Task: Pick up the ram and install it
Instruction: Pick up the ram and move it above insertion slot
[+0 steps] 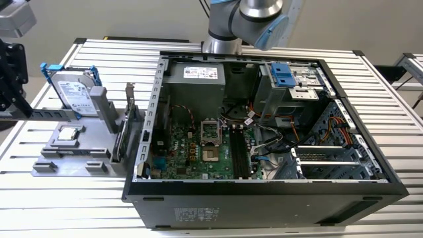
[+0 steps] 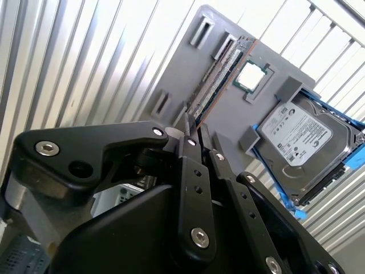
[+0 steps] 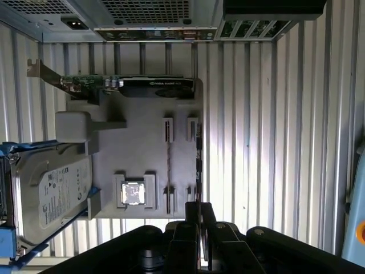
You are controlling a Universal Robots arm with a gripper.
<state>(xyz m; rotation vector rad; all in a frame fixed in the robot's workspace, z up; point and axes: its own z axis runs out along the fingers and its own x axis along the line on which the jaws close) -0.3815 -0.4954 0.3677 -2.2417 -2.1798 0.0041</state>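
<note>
One long, thin, dark-green ram stick [image 2: 219,74] stands on edge in slots along the grey plastic tray's [image 2: 188,63] edge. The black gripper [image 2: 194,123] hovers above, fingers closed on another ram stick. The ram looks light, stiff and fragile, best pinched by its flat faces near mid-length.

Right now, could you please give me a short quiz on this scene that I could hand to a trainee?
1. True or false: the end effector is holding the ram.
2. On the gray holder, what lies between the ram and the hard drive? A) the CPU chip B) a screwdriver C) a fan
3. In the exterior view, on which side of the open computer case does the gray holder stand?
Key: 1 true, the end effector is holding a ram stick above the gray holder. 2 A. 3 the exterior view's left.
</note>
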